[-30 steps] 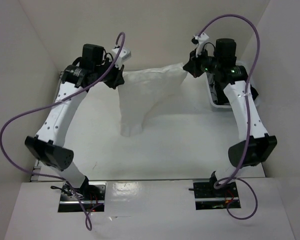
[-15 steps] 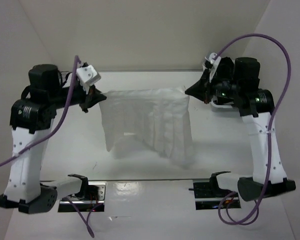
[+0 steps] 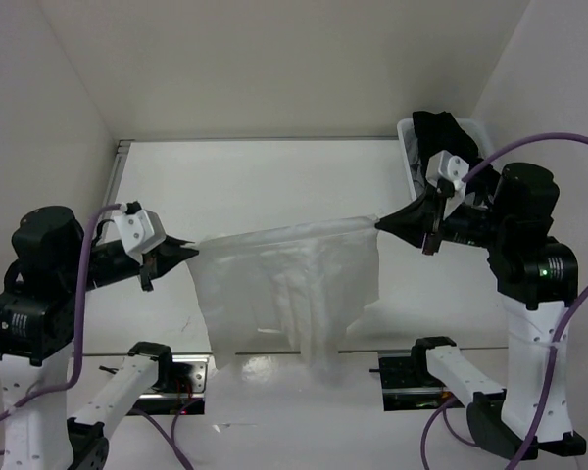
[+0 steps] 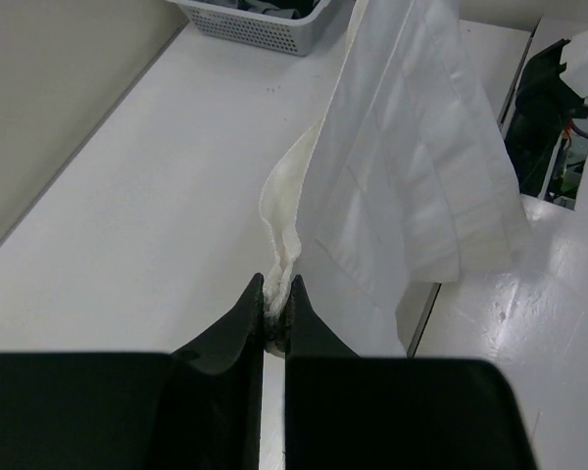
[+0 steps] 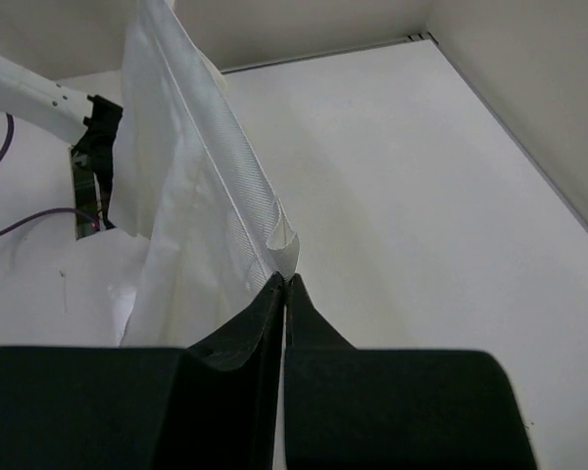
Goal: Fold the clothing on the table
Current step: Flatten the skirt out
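Observation:
The white pleated clothing (image 3: 289, 289) hangs in the air as a sheet stretched between both grippers, above the near part of the table (image 3: 274, 186). My left gripper (image 3: 192, 249) is shut on its left top corner; in the left wrist view the bunched corner (image 4: 282, 235) is pinched at the left gripper (image 4: 276, 286). My right gripper (image 3: 380, 225) is shut on the right top corner, and the ribbed waistband edge (image 5: 265, 220) runs up from the right gripper (image 5: 286, 280). The lower hem (image 3: 318, 367) droops past the table's near edge.
A white plastic basket (image 3: 412, 162) with black garments (image 3: 449, 132) stands at the far right of the table; it also shows in the left wrist view as the basket (image 4: 260, 24). White walls enclose the table on three sides. The arm bases (image 3: 157, 377) sit at the near edge.
Both arms have drawn back toward the near edge and risen, carrying the clothing from the far side of the table. It now hangs spread wide between them, hem over the near edge.

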Robot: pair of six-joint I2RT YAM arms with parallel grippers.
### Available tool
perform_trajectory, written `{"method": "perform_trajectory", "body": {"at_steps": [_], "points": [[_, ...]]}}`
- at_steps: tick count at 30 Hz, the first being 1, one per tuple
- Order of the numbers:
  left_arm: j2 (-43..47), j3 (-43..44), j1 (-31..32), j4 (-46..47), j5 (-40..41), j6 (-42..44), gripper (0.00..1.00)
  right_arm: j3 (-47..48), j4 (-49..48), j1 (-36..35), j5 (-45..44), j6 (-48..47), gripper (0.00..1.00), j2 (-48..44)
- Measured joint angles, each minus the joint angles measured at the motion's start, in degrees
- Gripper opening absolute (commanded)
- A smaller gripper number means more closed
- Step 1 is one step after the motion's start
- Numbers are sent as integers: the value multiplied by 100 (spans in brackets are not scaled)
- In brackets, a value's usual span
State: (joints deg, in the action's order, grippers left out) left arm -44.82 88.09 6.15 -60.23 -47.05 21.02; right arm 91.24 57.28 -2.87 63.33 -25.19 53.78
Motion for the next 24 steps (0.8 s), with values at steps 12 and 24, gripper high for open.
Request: {"method": "perform_trajectory", "body": {"at_steps": [12,24], "points": [[-2944,223,205,278,367,-15,6,-109,-409,111,-807,315,0,2284],[-6457,1534,439,1357,1705,7,0,555,-1582,-656,-2752,503,0,5480]]}}
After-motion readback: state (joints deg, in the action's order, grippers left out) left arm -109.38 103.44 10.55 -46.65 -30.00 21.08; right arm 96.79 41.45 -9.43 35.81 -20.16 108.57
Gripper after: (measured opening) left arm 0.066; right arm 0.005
